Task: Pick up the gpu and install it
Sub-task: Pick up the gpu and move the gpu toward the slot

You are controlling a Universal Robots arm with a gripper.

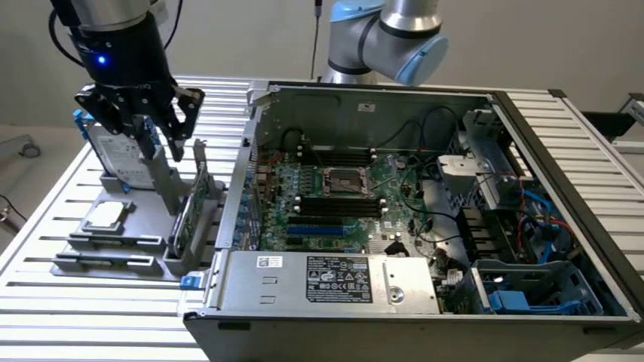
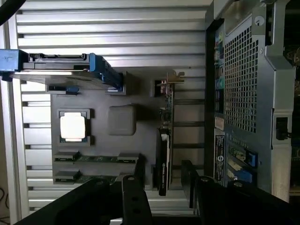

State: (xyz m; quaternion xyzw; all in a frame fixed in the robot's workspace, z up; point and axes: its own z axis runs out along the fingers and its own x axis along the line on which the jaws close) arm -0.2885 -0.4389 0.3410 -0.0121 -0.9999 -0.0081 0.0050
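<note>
Hovering open over the gpu (image 2: 163,140), the hand (image 1: 161,151) sets one finger either side of it, stood edge-on in its grey holder (image 2: 122,140) beside the computer case (image 2: 241,79), evidently to present a grippable edge.

Table (image 1: 60,324): under everything.
Case (image 1: 563,151): on the table, at the exterior view's right, open side up.
Board (image 1: 342,196): flat on the floor of the case.
Power unit (image 1: 332,279): in the case, along its near wall, before the board.
Tray (image 2: 136,96): on the table, just beside the case, at the exterior view's left.
Drive (image 1: 116,154): upright at the tray's far end.
Chip (image 1: 105,216): on the tray, before the drive.
Memory sticks (image 2: 96,159): two side by side at the tray's near end, before the chip.
Gpu (image 2: 164,140): on edge along the tray's side nearest the case, between chip and case.
Gripper (image 1: 159,147): above the gpu, one finger to each side of it, not touching.
</note>
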